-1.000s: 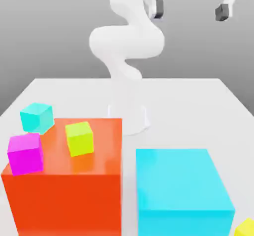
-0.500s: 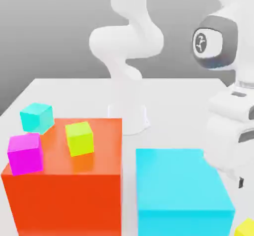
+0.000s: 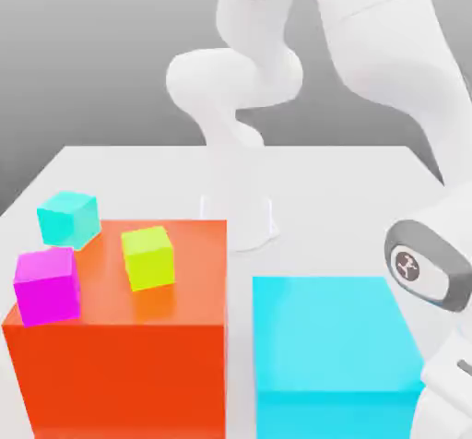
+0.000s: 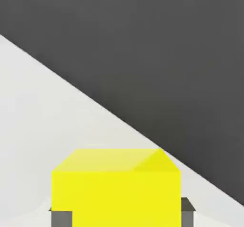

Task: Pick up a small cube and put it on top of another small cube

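Observation:
In the hand view a small yellow cube sits on the white table near its edge. My gripper has one dark finger against each side of the cube and is shut on it. In the exterior view my arm bends down at the front right, past the big cyan block. A lime cube and a magenta cube rest on the big orange block. A small cyan cube is at that block's back left corner.
The robot's base stands at the back middle of the white table. The two big blocks fill the front, with a narrow gap between them. Beyond the table edge next to the yellow cube is dark floor.
The arm swung from high at the back down to the front right corner. The jaws went from wide open to closed against the yellow cube.

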